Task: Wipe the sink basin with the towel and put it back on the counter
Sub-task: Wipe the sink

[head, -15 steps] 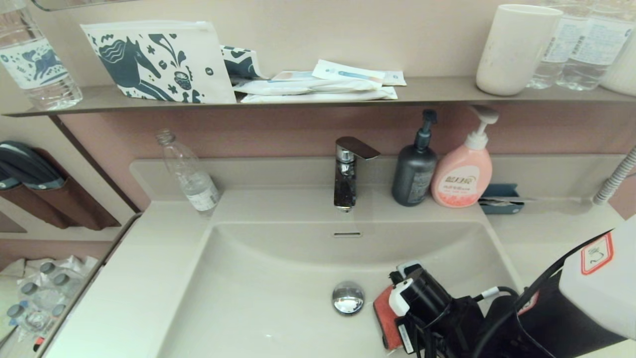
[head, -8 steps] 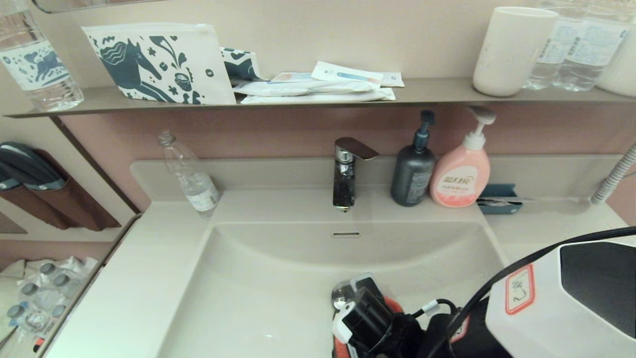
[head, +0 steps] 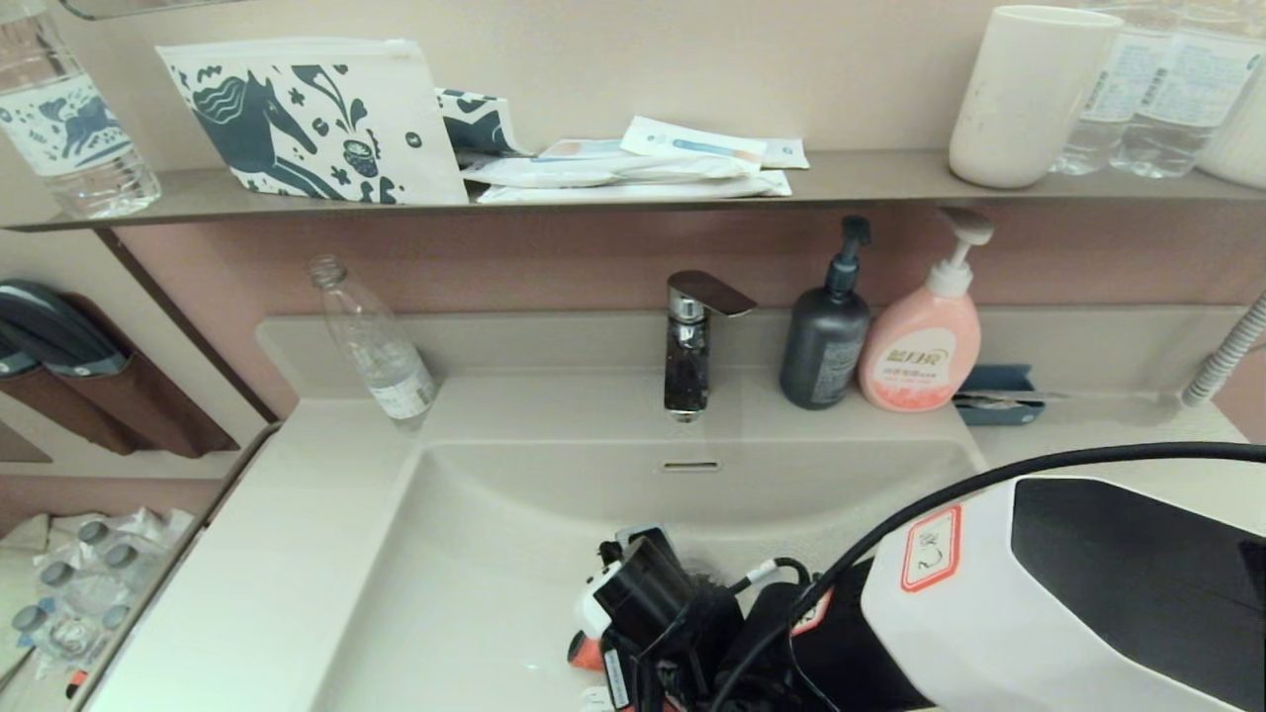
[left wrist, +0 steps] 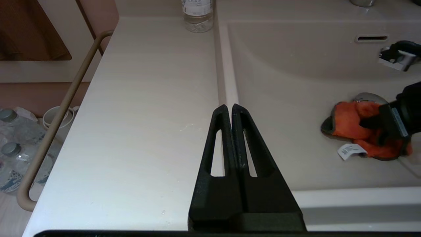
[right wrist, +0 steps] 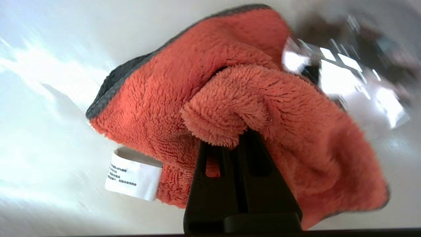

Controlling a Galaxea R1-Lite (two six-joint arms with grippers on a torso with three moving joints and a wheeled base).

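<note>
Right pincer (right wrist: 241,138), clamped on the orange towel (right wrist: 230,98), has swept leftward across the sink basin (head: 475,593) floor, past the drain plug (left wrist: 368,97). Wiping is under way. Left pincer (left wrist: 232,108) closed, parked over tabletop (left wrist: 148,115).

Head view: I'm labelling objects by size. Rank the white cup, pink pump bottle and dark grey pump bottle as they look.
1. White cup, though its shelf position makes this unsure.
2. Pink pump bottle.
3. Dark grey pump bottle, slimmer.
</note>
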